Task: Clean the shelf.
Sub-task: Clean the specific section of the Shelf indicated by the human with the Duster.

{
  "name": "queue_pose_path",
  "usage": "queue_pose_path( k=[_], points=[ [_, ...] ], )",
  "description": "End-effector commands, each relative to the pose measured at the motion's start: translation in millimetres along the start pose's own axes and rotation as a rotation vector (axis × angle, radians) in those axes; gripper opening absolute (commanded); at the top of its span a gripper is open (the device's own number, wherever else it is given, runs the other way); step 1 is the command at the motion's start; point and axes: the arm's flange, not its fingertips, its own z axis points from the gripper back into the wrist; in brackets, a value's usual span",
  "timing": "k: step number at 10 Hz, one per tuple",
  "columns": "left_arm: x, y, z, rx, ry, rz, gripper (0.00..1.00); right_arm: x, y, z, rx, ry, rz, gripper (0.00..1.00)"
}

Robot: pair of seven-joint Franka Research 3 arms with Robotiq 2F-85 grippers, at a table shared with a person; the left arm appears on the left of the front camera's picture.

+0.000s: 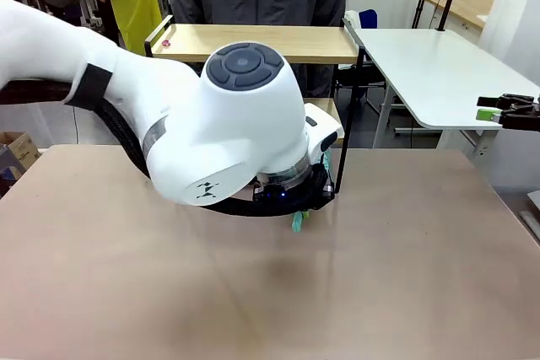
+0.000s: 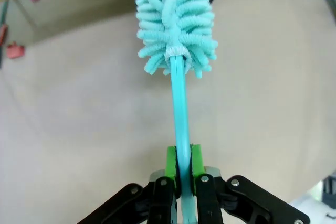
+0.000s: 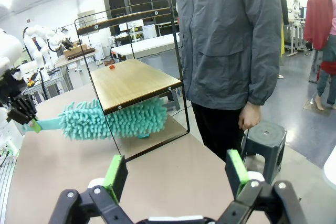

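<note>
**Item: shelf cleaning, lower tier above the duster**

- Shelf (image 3: 137, 81): two-tier rack with a thin black frame, standing at the far edge of the table (image 1: 405, 276), just in front of a person (image 3: 231, 35) in a grey jacket. The top board (image 1: 278, 42) is bare apart from one small red item (image 3: 112, 67) near its far end.
- Tool: a teal chenille duster (image 3: 113, 119). In the right wrist view its fluffy head lies beneath the lower board, over the table top. Whether the fibres press on the wood or ride just below it cannot be told.
- Left gripper (image 2: 182, 161): jaws clamped on the duster's thin handle (image 2: 180, 108), green pads tight on either side, with the head pointing away toward the shelf.
- Right gripper (image 3: 176, 177): jaws spread wide and holding nothing, parked well off to the right, clear of the shelf.
- Step in hand, as judged: sweeping under the lower tier.
- Next move calls for: a level stroke under the lower board, keeping the handle clear of the frame's front post. The top board and its red item remain to be dealt with.
</note>
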Motion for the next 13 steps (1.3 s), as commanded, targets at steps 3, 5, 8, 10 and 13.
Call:
queue_pose_path(
  k=[3,5,8,10,13],
  points=[
    [12,-31,-49,-0.046,-0.018,0.085,0.13,4,1,-1,0.001,-0.003,0.007,1.00],
    [13,-26,-68,-0.005,0.007,0.092,0.13,4,1,-1,0.001,-0.003,0.007,1.00],
    [12,-23,-83,-0.015,0.090,0.130,0.13,4,1,-1,0.001,-0.003,0.007,1.00],
    [11,-12,-72,-0.014,0.057,0.076,0.13,4,1,-1,0.001,-0.003,0.007,1.00],
    [5,11,-71,0.102,0.017,0.167,0.13,4,1,-1,0.001,-0.003,0.007,1.00]
  ],
)
